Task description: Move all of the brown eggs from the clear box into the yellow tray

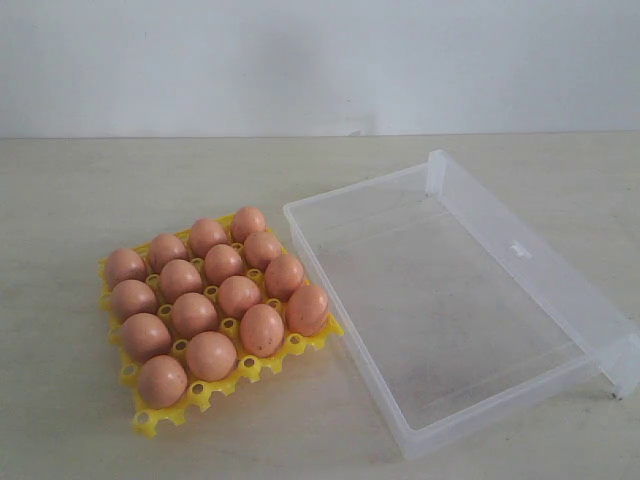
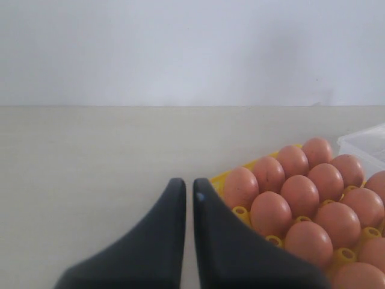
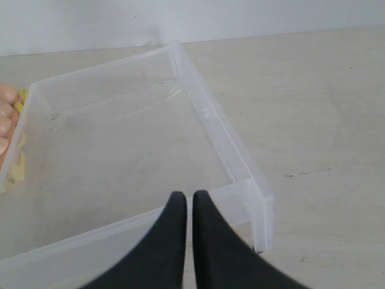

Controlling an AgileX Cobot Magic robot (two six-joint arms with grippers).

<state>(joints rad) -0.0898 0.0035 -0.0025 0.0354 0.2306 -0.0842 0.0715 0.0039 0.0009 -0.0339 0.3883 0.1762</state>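
Several brown eggs (image 1: pixel 223 264) fill the cups of the yellow tray (image 1: pixel 262 369) on the left of the exterior view. To its right lies the clear box (image 1: pixel 352 275), open at the top; no egg shows inside it. Neither arm appears in the exterior view. In the left wrist view my left gripper (image 2: pixel 189 185) is shut and holds nothing, beside the tray (image 2: pixel 220 179) of eggs (image 2: pixel 299 195). My right gripper (image 3: pixel 189 198) is also shut and holds nothing, at the near wall of the clear box (image 3: pixel 198 96).
A pale wooden tabletop (image 1: pixel 90 200) carries the tray and the box, with a white wall (image 1: pixel 300 60) behind it. The box's right wall runs past the near corner.
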